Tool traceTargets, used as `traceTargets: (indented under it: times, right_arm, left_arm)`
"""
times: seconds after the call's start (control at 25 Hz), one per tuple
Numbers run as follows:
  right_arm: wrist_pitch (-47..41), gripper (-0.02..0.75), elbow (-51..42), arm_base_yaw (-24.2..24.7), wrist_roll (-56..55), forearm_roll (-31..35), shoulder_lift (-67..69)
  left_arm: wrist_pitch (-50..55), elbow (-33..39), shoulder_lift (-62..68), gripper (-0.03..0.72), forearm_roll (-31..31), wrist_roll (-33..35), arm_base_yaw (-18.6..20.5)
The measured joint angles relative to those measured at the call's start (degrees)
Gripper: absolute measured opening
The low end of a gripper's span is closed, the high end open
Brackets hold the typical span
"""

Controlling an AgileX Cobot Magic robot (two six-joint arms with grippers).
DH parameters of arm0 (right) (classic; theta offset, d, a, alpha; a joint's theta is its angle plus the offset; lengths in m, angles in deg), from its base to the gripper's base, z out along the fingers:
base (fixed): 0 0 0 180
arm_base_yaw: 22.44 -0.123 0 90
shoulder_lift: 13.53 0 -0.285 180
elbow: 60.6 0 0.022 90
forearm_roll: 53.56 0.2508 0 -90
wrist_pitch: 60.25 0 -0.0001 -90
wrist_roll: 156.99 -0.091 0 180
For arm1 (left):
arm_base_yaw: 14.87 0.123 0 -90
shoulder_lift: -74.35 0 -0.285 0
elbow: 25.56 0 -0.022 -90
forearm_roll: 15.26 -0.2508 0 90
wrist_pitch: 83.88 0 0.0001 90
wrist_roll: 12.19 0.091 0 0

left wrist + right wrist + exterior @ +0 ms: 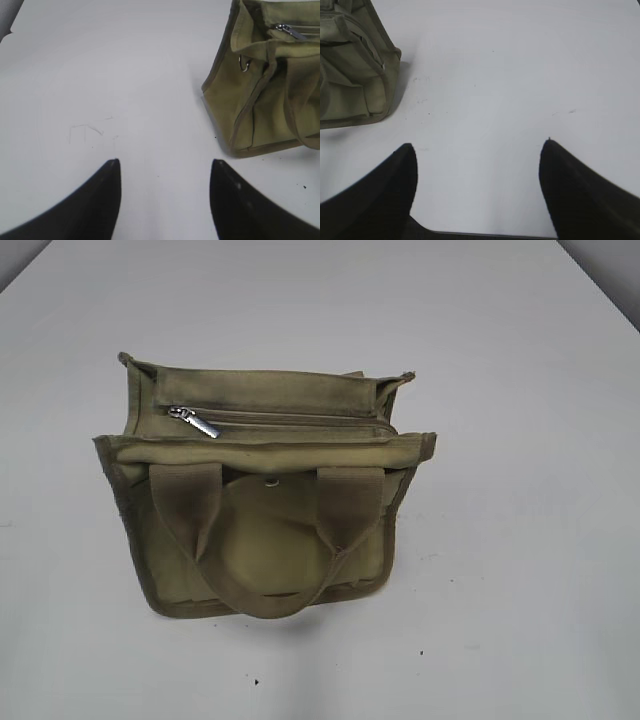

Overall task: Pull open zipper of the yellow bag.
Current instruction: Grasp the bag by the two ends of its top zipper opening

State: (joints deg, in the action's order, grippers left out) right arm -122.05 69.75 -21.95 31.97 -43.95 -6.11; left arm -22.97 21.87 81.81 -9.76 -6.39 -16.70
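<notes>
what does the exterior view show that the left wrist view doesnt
Only the exterior view shows the whole zipper, shut, its pull tab at the left end, plus the whole front handle and the snap stud. Only the left wrist view shows the open, empty left hand and a metal ring on the bag's side. Both show the yellow bag on the white table.
</notes>
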Motion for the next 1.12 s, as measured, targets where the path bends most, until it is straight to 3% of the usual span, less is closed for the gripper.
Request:
traceTargets:
  times: [1.12]
  right_arm:
    - [0.11,0.587,0.0,0.0,0.0,2.52,0.0]
  left_arm:
    - [0.0,0.0,0.0,0.435,0.0,0.0,0.0]
